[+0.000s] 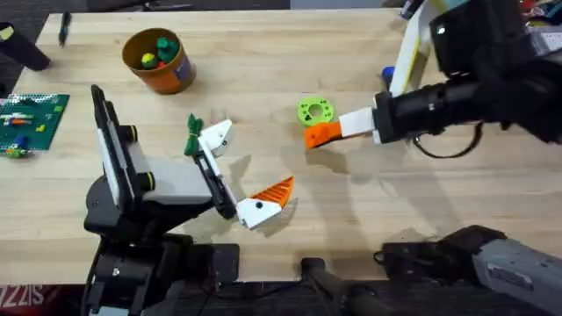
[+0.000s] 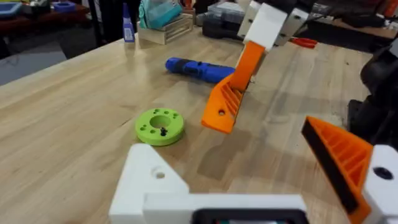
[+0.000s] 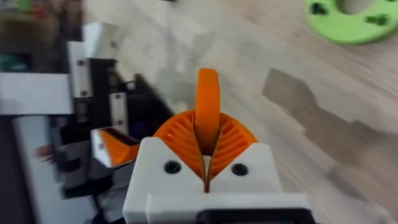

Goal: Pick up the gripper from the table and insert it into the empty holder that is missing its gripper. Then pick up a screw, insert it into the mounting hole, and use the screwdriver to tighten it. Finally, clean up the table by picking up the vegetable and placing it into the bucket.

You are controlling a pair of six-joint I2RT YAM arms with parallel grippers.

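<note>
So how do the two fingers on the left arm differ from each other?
The holder is bare white with no pad; the other finger carries an orange ribbed tip. In the overhead view the holder sits right beside the vegetable, while the other finger is well apart from it. Both have an angular white base with a small hole.

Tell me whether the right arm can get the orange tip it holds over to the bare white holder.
Probably yes: bare table lies between the right hand and the holder; the vegetable sits just beyond it.
</note>
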